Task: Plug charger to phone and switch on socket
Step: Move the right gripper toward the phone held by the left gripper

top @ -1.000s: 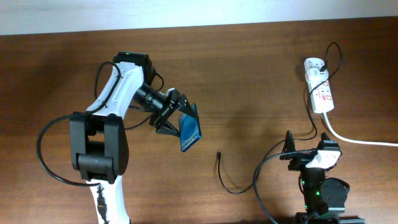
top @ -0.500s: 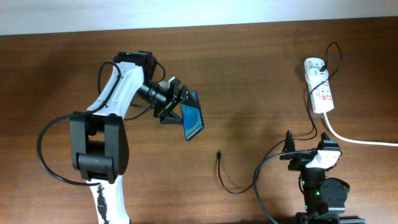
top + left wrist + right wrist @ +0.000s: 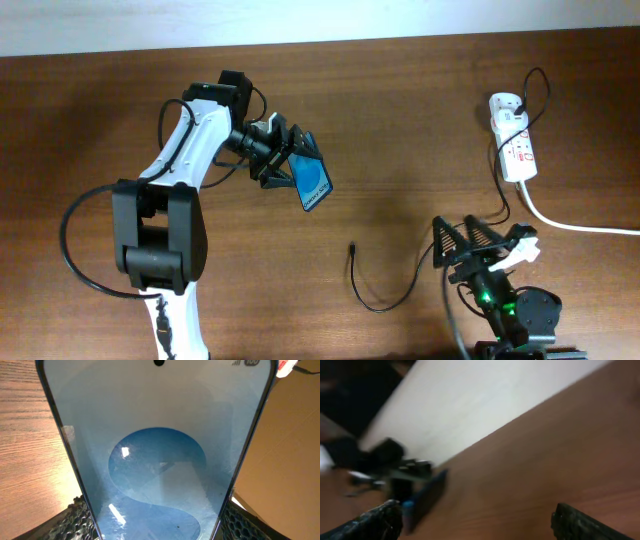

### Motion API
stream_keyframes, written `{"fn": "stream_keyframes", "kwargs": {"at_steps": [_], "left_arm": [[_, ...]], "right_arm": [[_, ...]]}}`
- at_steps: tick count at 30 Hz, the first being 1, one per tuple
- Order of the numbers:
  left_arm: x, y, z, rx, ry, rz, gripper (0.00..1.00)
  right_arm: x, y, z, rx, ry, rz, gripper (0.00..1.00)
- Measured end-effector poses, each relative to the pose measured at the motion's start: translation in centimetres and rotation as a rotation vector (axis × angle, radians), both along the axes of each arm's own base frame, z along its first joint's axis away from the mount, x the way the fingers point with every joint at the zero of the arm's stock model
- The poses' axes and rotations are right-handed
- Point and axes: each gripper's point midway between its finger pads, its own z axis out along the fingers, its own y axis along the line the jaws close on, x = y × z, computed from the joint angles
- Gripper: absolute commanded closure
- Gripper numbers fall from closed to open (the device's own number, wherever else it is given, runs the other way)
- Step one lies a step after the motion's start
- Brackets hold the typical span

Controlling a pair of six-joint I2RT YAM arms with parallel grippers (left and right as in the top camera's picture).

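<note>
Found the phone aloft near the middle of the overhead view, clenched in the left gripper by its two long edges, with textured pads pressing on either side low in the left wrist view. Judged that grip as chosen to leave the screen uncovered and the free short end reachable. Read the long axis as running from 11 o'clock at the gripper to 5 o'clock at the free end, with the blue screen tipped up toward the overhead camera. Noted the camera hole and status icons at the gripper's end, so placed the port end, probably, at the free end; could not see the port itself.

Located the charger lying slack on the counter at 5 o'clock from the phone, well apart, with the connector tip pointing to 12 o'clock and the cable curling off toward 4 o'clock. Found the right gripper at 5 o'clock in the overhead view, released and spread wide, grasping nothing, near the cable's loop; judged it placed there to collect the connector.

Located the socket at 2 o'clock, long axis about 12 to 6, with a white cord trailing to 4 o'clock; could not read the switches. Judged neither plugging nor switching done.
</note>
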Motion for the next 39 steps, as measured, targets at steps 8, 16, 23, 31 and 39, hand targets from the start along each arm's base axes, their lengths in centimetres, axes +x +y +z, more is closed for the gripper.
{"fn": "stream_keyframes", "kwargs": {"at_steps": [8,16,23,31,39], "left_arm": [[-0.6,0.1,0.0,0.008,0.038,0.002,0.5],[-0.6,0.1,0.0,0.009,0.04,0.005,0.5],[-0.7,0.2,0.0,0.014,0.045,0.007,0.5],[-0.6,0.2,-0.1,0.021,0.061,0.023,0.49],[-0.7,0.2,-0.1,0.021,0.064,0.023,0.48]], "right_arm": [[-0.9,1.3,-0.4,0.196,0.139,0.063,0.02],[-4.2,0.3,1.8,0.193,0.503,-0.045,0.02],[-4.3,1.8,6.6,0.199,0.722,0.046,0.02],[-1.7,3.0,3.2,0.275,0.966,0.125,0.01],[3.2,4.0,-1.4,0.272,1.084,0.229,0.04]]}}
